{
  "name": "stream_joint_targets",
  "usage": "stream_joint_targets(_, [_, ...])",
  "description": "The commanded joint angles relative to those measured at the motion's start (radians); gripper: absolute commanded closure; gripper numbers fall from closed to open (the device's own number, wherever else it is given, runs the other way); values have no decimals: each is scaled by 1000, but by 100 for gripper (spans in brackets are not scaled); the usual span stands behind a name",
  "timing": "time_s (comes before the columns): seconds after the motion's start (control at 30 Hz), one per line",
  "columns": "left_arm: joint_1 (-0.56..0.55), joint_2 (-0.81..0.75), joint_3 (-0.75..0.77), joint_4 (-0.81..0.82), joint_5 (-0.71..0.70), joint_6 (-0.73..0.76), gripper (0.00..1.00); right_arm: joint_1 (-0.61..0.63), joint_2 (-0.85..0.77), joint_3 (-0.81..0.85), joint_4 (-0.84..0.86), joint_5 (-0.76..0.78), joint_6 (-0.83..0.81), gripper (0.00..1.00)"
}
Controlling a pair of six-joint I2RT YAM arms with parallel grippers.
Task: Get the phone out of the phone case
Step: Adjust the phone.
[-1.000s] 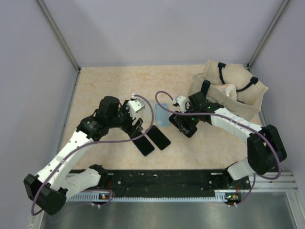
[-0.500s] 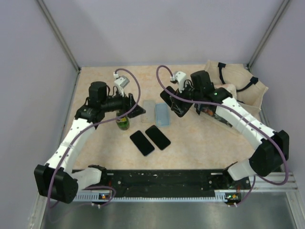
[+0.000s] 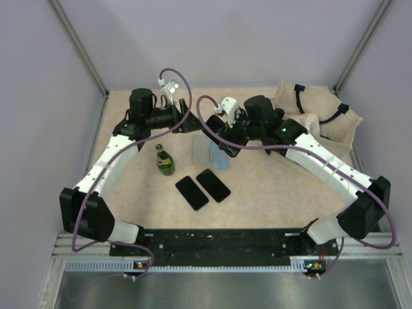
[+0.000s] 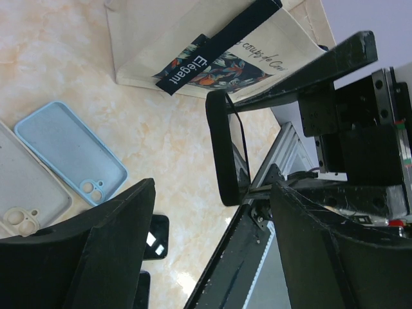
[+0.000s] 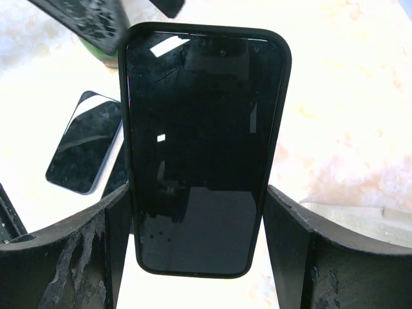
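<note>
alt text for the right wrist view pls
A black cased phone fills the middle of the frame, screen to the camera, clamped by its long edges in the right gripper. Behind it at left, bare phones lie on the pale marbled table.

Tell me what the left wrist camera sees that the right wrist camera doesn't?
Only the left wrist view: an empty light blue phone case. Only the right wrist view: the cased phone's dark screen face-on, plus a sliver of green bottle. Both: that phone, held by the right pincer, seen edge-on from the left wrist, a bare phone lying on the table, and the canvas tote bag.
</note>
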State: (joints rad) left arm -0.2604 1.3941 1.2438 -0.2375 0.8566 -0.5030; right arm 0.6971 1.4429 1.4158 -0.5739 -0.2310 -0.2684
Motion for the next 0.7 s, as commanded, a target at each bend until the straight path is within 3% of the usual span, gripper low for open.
stream_joint_targets(0.0, [-26,34,60,55,25,-55,23,36,-12,60,49,38,-25,100])
stream_joint_targets(0.23, [-77,89,89,24,12,-35,26,76,-16,63,48,99,-55,100])
stream_joint_targets(0.4, [-99,124,100,9,10,-19,40,90,-18,61,48,114,-63,100])
stream_joint_targets(0.57, [-117,149,100,7,28,-6,68,99,-22,58,49,122,-66,100])
stream_joint_targets(0.67, [-122,158,98,12,51,-3,100,97,-27,51,57,127,-66,100])
